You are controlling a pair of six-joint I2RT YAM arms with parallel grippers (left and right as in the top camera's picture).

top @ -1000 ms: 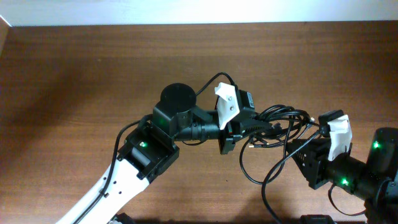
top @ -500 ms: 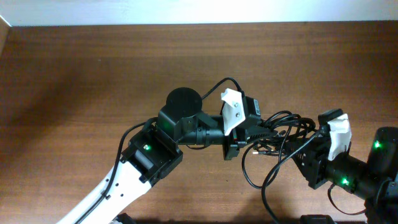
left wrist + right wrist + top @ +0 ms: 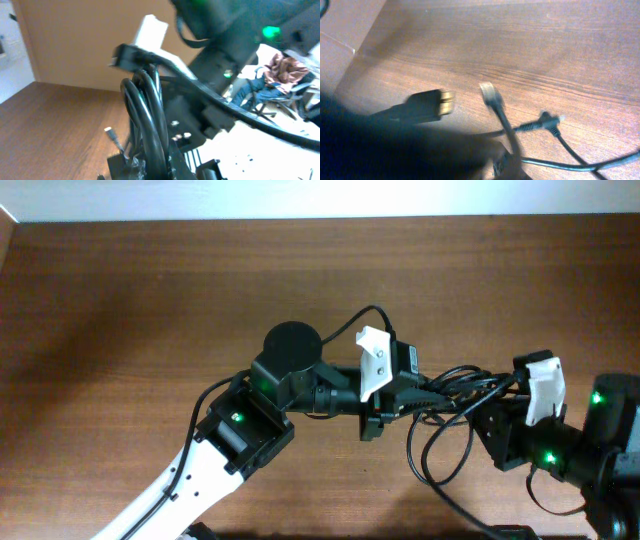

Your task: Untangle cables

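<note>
The cables point(image 3: 455, 385) are a tangle of thin black cords stretched between my two grippers, with a loose loop point(image 3: 440, 462) hanging toward the table's front. My left gripper point(image 3: 385, 408) is shut on a bunch of the cords; in the left wrist view they rise as thick black loops point(image 3: 147, 105) from between its jaws point(image 3: 155, 167). My right gripper point(image 3: 497, 412) is at the tangle's right end. The right wrist view is blurred: one cord runs into the jaws point(image 3: 515, 165), and a gold-tipped plug point(image 3: 445, 102) and a small connector point(image 3: 546, 120) lie loose above the wood.
The brown wooden table point(image 3: 150, 290) stretches left and back to a pale wall edge point(image 3: 300, 200). The left arm's white and black body point(image 3: 230, 440) crosses the front left. The right arm's base point(image 3: 610, 430) fills the front right corner.
The left gripper has shifted right and slightly forward with the cords. The right gripper has barely moved, and the cords between them still hang in a loop.
</note>
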